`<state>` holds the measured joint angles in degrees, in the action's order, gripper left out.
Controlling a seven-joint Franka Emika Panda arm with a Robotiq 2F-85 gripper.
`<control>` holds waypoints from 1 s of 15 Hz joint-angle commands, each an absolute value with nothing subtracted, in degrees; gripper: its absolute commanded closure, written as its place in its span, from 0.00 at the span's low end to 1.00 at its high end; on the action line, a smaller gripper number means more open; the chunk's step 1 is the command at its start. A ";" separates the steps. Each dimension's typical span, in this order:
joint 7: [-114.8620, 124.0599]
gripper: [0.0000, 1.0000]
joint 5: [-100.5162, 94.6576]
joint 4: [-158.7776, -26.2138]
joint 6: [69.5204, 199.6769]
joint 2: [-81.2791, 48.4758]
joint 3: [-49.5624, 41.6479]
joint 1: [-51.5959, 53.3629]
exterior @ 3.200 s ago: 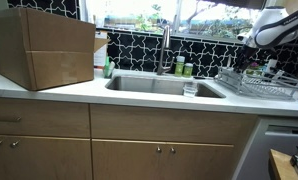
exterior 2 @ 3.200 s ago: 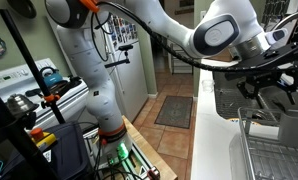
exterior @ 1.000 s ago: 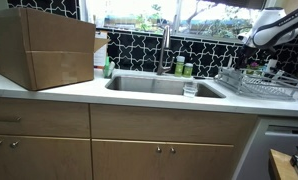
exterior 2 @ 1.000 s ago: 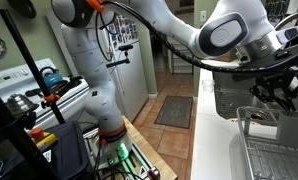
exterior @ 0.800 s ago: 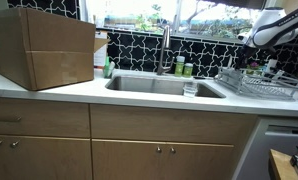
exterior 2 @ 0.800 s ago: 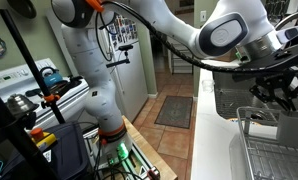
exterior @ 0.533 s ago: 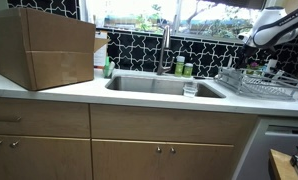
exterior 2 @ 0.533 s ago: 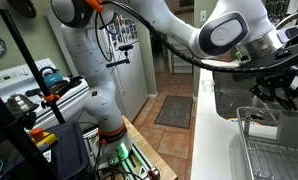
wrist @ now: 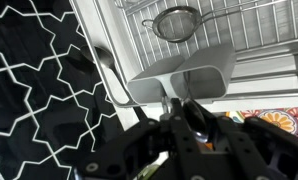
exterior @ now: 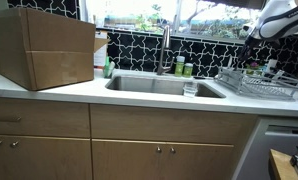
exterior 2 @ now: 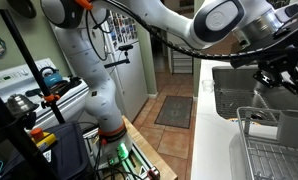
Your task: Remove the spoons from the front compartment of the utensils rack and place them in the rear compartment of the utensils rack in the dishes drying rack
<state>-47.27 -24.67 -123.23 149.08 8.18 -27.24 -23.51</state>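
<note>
In the wrist view my gripper (wrist: 184,120) is shut on a shiny spoon (wrist: 193,118), whose bowl shows between the dark fingers. Directly beneath hangs the grey utensils rack (wrist: 179,75), with two compartments side by side on the edge of the dishes drying rack (wrist: 249,35); I cannot tell which compartment is front or rear. In both exterior views the gripper (exterior 2: 281,68) is raised above the wire drying rack (exterior 2: 274,150) (exterior: 261,86) at the counter's end. The white arm (exterior: 279,18) reaches in from above.
A metal strainer (wrist: 174,22) lies in the drying rack. The steel sink (exterior: 164,85) with its faucet (exterior: 166,50) is beside the rack, and a glass (exterior: 190,88) stands at the sink's edge. A large cardboard box (exterior: 44,48) stands on the counter's far side.
The arm and gripper have lifted upward from the utensils rack over the last half second. The gripper has stayed shut.
</note>
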 commanded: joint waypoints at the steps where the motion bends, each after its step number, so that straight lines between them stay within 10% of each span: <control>1: -44.71 0.97 -27.42 -123.31 146.25 11.89 -26.12 -24.74; 15: -43.92 0.97 -24.71 -117.63 144.92 11.15 -27.99 -24.65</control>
<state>-44.36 -26.44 -119.80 144.43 13.60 -26.80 -24.52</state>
